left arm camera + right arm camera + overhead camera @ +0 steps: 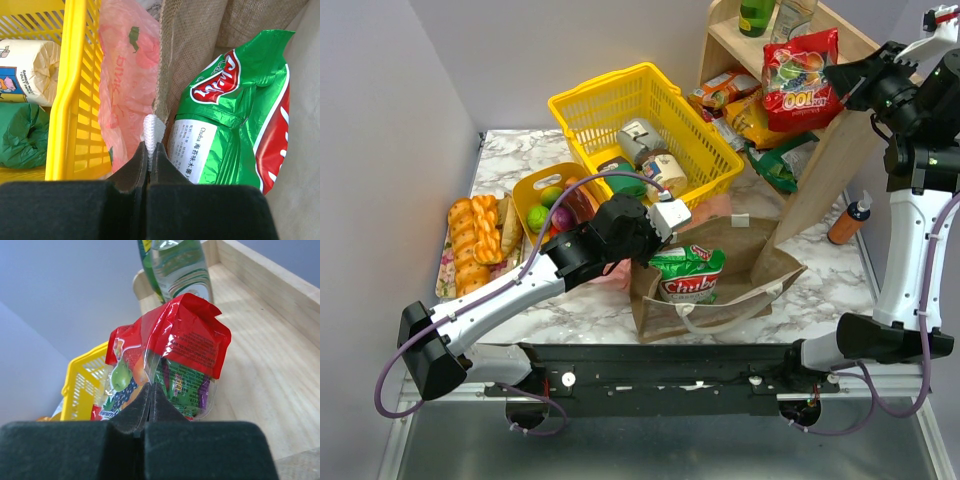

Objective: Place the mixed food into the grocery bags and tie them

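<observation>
the left gripper (150, 150) pinches tight on the white handle (153, 131) of the brown cloth bag (195, 40); the green crisp packet (235, 100) lies in its mouth. the pink bag (127, 75) sits between it and the yellow basket (75, 100). the right gripper (151, 390) clamps a red snack packet (185, 340) over the wooden shelf (260, 365).

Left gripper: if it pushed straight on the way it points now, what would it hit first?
The left gripper, shut on the white handle, would most likely meet the wall of the brown bag straight ahead. The pink bag and the green crisp packet flank that line; depth is unclear.
</observation>
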Robot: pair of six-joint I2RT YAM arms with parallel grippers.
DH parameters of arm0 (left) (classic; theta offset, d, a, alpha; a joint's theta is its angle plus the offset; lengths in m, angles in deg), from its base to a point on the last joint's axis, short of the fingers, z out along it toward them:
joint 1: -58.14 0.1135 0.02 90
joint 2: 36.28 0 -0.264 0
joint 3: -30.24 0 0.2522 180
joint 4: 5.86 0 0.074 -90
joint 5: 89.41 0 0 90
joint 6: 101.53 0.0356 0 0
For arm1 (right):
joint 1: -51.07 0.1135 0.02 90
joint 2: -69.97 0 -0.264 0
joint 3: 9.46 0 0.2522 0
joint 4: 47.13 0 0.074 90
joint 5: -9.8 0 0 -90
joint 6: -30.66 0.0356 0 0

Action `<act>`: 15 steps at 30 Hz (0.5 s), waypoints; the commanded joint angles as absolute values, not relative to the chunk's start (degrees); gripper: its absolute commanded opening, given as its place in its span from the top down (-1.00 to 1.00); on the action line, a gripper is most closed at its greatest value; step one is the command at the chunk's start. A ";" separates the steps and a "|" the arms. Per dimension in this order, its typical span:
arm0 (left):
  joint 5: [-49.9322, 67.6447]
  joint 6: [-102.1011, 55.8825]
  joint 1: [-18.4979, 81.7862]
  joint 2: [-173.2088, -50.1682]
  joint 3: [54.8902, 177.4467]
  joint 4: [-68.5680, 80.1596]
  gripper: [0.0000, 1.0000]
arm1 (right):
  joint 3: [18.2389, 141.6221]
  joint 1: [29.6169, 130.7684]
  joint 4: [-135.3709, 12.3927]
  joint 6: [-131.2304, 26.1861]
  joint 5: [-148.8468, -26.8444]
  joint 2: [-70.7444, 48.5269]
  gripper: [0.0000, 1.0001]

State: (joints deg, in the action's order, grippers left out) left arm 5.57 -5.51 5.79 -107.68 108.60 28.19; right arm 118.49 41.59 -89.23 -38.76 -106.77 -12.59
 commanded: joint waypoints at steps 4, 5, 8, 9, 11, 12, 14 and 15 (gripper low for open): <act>7.45 -5.90 5.41 -107.91 109.48 29.35 1.00 | 117.42 41.31 -80.59 -35.43 -116.66 -8.08 0.99; 7.19 -5.90 5.41 -108.00 109.39 29.34 1.00 | 116.28 41.31 -78.58 -35.08 -117.90 -7.73 0.99; 6.57 -6.08 5.41 -107.65 109.04 28.82 1.00 | 114.78 41.57 -75.76 -33.76 -121.07 -6.67 0.99; 6.48 -6.17 5.41 -107.39 108.86 28.56 1.00 | 114.60 41.66 -75.49 -33.67 -121.42 -6.32 0.99; 6.48 -6.17 5.41 -107.30 108.78 28.29 1.00 | 114.16 42.54 -74.79 -34.20 -122.21 -5.71 0.99; 6.48 -6.17 5.32 -107.30 108.69 28.29 1.00 | 113.29 42.80 -74.35 -34.29 -122.65 -5.27 0.99; 6.57 -6.17 5.41 -107.39 108.60 28.12 1.00 | 112.32 43.94 -73.20 -34.64 -123.18 -4.22 0.99; 6.48 -6.17 5.41 -107.30 108.51 28.03 1.00 | 111.88 44.38 -73.11 -34.81 -123.27 -3.95 0.99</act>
State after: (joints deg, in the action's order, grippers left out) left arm 5.55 -5.55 5.79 -107.68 108.60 28.15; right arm 112.37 42.90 -81.63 -35.57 -119.62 -8.07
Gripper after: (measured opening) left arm 0.021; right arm 0.012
